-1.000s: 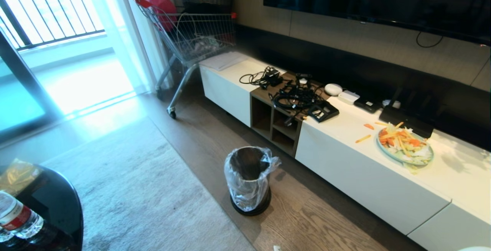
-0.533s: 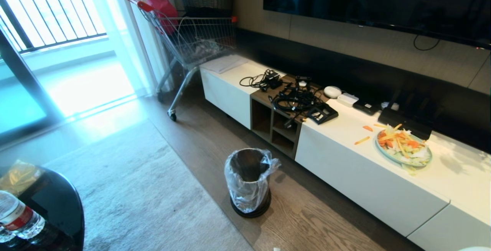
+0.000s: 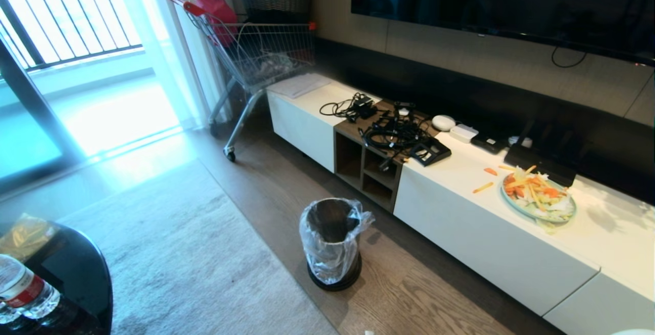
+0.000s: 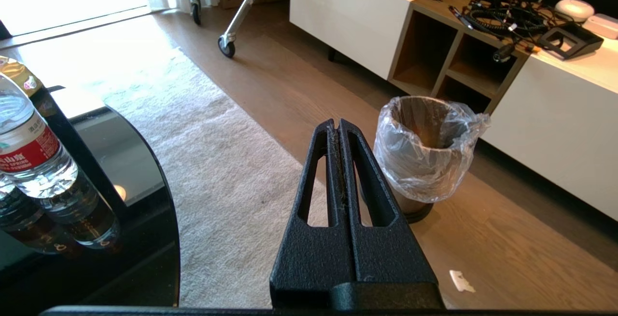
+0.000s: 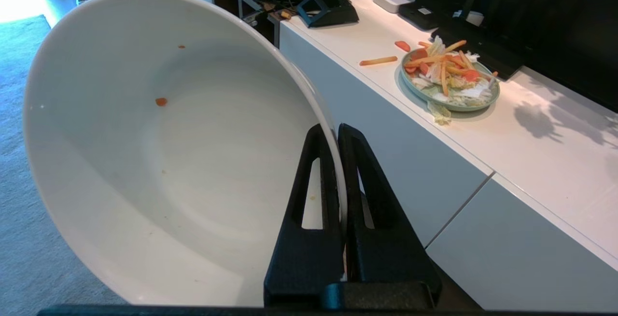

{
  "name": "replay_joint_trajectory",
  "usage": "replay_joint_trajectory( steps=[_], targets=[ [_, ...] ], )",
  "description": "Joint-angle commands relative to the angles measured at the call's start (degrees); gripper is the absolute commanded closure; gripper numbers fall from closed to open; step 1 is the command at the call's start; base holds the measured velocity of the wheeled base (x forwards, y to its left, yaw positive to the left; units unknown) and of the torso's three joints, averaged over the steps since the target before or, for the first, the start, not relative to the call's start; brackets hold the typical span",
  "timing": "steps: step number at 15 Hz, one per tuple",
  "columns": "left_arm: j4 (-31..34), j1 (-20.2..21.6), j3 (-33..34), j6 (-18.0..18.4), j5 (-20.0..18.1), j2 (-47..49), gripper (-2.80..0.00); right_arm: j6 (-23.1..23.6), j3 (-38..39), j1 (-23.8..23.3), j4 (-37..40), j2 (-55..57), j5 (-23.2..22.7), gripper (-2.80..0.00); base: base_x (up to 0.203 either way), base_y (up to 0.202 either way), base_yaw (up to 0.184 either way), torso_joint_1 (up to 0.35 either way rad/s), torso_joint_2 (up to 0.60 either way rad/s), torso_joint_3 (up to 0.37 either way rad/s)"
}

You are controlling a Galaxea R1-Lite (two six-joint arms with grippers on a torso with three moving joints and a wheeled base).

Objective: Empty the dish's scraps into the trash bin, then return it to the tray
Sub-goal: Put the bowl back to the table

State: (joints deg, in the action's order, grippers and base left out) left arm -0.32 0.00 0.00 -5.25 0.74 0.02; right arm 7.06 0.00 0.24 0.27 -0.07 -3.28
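Observation:
My right gripper (image 5: pixel 335 130) is shut on the rim of the dish (image 5: pixel 169 152), a deep white bowl held tilted on its side. Of the scraps, only a tiny orange speck (image 5: pixel 161 101) and a few crumbs cling to its inside. The trash bin (image 3: pixel 331 240), a metal cylinder lined with a clear bag, stands on the wood floor before the cabinet; in the left wrist view the trash bin (image 4: pixel 425 157) is just beyond my left gripper (image 4: pixel 336 124), which is shut and empty. The tray is out of view. Neither arm shows in the head view.
A long white TV cabinet (image 3: pixel 486 243) carries a green plate (image 3: pixel 513 206) heaped with carrot and vegetable strips, loose pieces beside it, and tangled cables (image 3: pixel 394 130). A black round table (image 3: pixel 77 273) with a water bottle (image 3: pixel 23 291) sits near left. A shopping cart (image 3: pixel 256 43) stands behind a pale rug (image 3: pixel 179 253).
The whole head view shifted slightly between the earliest frame and now, so the camera moved. The bin, plate and cabinet items keep their places.

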Motion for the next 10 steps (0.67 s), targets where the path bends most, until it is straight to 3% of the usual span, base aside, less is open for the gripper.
replay_joint_trajectory(
  steps=[1,4,10],
  targets=[
    [0.0,0.0,0.0,-0.1,0.0,0.0,0.00,0.1,0.0,0.0,0.0,0.1,-0.1,0.00,0.000,0.000,0.000,0.000,0.00,0.000],
    [0.0,0.0,0.0,0.0,0.0,0.0,0.00,0.1,0.0,0.0,0.0,0.1,-0.1,0.00,-0.046,0.000,0.000,0.005,0.00,0.002],
    [0.0,0.0,0.0,-0.1,0.0,0.0,0.00,0.1,0.0,0.0,0.0,0.1,-0.1,0.00,-0.187,0.000,-0.001,0.002,0.00,0.004]
  ],
)
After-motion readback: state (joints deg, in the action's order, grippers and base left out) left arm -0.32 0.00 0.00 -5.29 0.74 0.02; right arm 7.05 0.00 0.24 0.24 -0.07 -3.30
